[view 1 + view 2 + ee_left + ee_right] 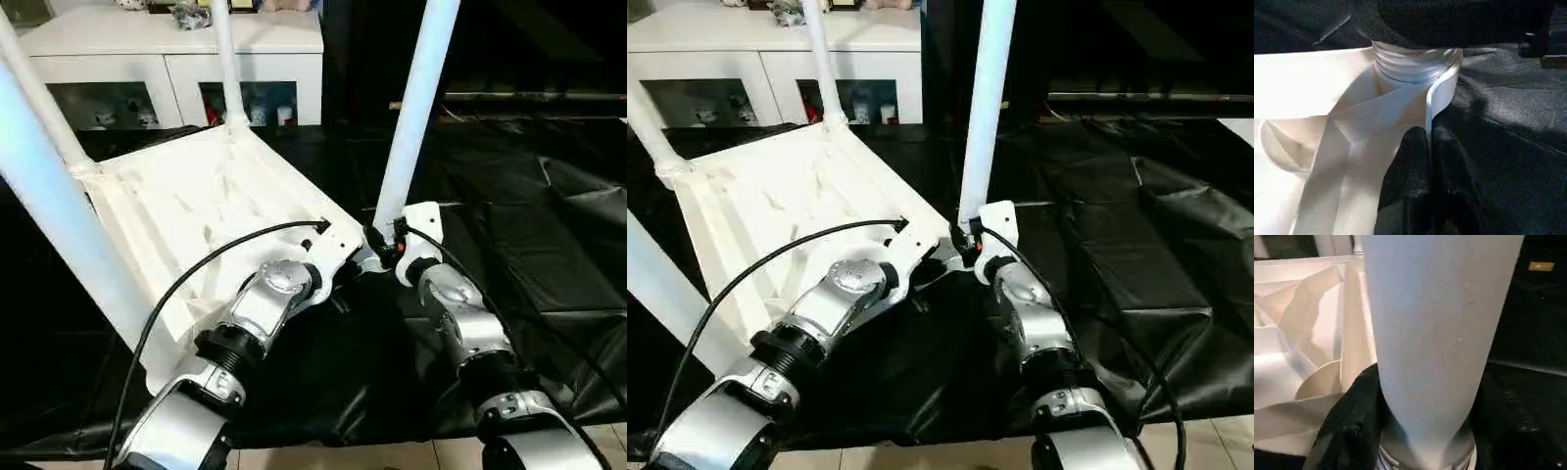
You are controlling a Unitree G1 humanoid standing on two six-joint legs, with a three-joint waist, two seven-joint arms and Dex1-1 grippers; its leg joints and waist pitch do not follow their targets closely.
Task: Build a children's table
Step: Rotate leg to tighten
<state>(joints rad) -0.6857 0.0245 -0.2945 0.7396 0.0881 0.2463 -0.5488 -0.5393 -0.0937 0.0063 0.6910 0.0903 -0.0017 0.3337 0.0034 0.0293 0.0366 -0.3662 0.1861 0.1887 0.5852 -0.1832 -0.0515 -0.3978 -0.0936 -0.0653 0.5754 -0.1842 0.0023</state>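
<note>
Left eye view: right pincer (387,240) grips table leg (416,108) base; left pincer (1428,147) pinches tabletop rim (1436,95).

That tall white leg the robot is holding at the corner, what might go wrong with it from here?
The leg rises high above the right gripper, which grips it low near the corner socket, so it could lean and bind on its threads. The left gripper pinches just the tabletop rim, so the top might slip or shift on the black sheet.

home room, white glass-door cabinet (171,69)
</note>
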